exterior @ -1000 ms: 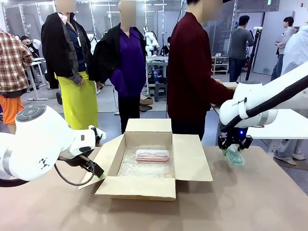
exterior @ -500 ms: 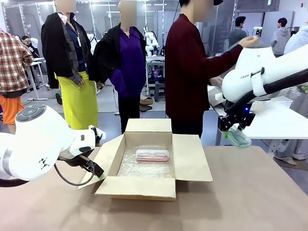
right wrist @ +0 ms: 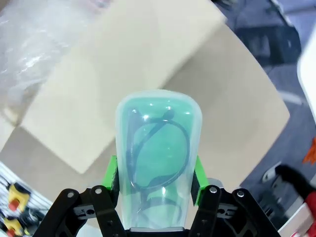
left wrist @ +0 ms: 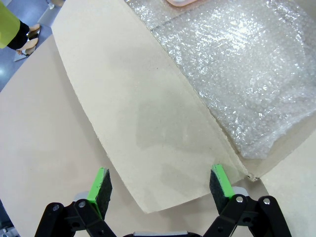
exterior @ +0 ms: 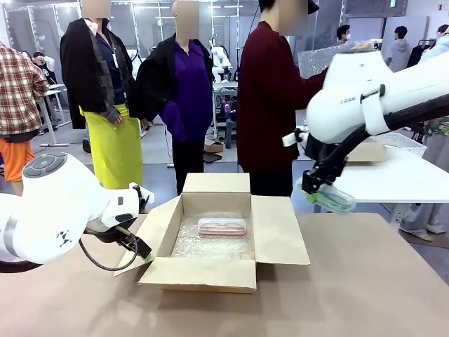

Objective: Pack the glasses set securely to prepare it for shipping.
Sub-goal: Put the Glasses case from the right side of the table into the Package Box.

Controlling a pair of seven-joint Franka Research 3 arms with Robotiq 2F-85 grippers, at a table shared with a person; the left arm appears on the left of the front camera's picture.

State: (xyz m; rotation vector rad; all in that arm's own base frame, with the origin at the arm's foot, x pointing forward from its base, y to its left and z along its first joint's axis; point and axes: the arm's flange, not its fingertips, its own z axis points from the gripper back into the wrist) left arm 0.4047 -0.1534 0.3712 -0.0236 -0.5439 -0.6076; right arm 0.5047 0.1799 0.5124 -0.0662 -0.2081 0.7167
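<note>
We see an open cardboard box point(exterior: 210, 274) at the middle of the brown surface point(exterior: 365, 295), lined with bubble wrap point(exterior: 210, 246). The pale pink case point(exterior: 222, 226) lies flat on the wrap inside. Toward two o'clock from the box, raised clear of the surface, the right gripper point(exterior: 319, 188) has its fingers clamped on the long sides of the mint green case point(right wrist: 158, 148); glasses show through it. At the box's nine o'clock, the left gripper point(left wrist: 160, 185) holds its fingers wide apart, the left flap point(left wrist: 148, 123) edge between them.
</note>
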